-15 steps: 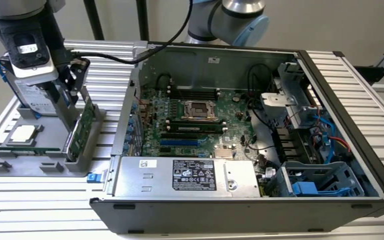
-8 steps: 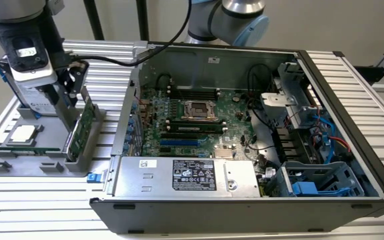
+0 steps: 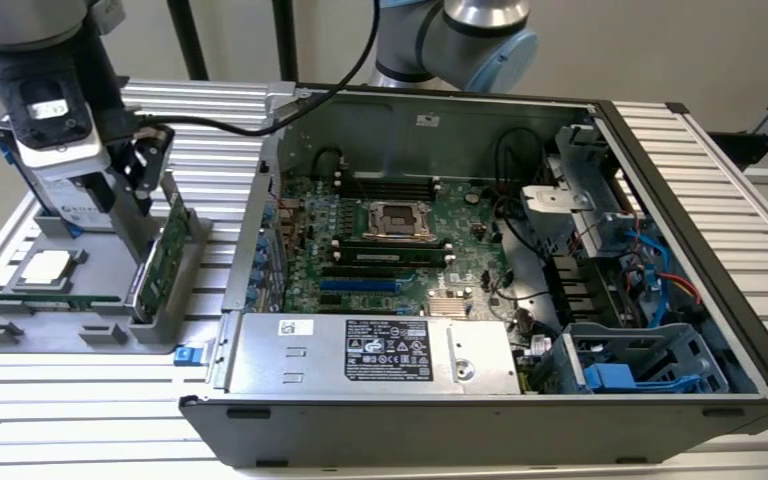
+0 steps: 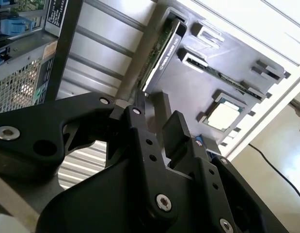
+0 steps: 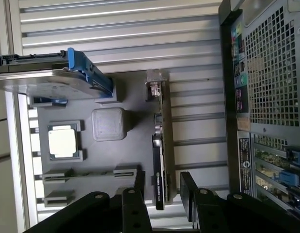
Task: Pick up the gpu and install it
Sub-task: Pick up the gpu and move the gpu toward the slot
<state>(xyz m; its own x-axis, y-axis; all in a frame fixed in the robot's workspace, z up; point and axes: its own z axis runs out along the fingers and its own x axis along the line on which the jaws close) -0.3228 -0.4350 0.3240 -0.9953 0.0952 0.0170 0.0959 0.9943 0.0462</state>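
The gpu (image 3: pixel 164 255) stands on its long edge in a slot at the right side of the grey parts tray (image 3: pixel 37 335), green board facing the computer case. My gripper (image 3: pixel 137 175) hangs just above its far end, open. In the first wrist view the gpu (image 5: pixel 162 145) shows edge-on, and one end of it lies between the two black fingers (image 5: pixel 188 187) with a gap on each side; the gripper (image 5: pixel 164 187) holds nothing. In the second wrist view the gpu (image 4: pixel 162 53) lies beyond the gripper (image 4: pixel 157 121).
The open computer case (image 3: pixel 651 200) lies to the exterior view's right of the tray, its motherboard (image 3: pixel 384 240) exposed. The tray also holds a hard drive with blue rails (image 5: pixel 53 80), a processor (image 5: pixel 62 141) and a memory stick (image 4: pixel 222 77). Ribbed metal table (image 3: pixel 77 420) lies all around.
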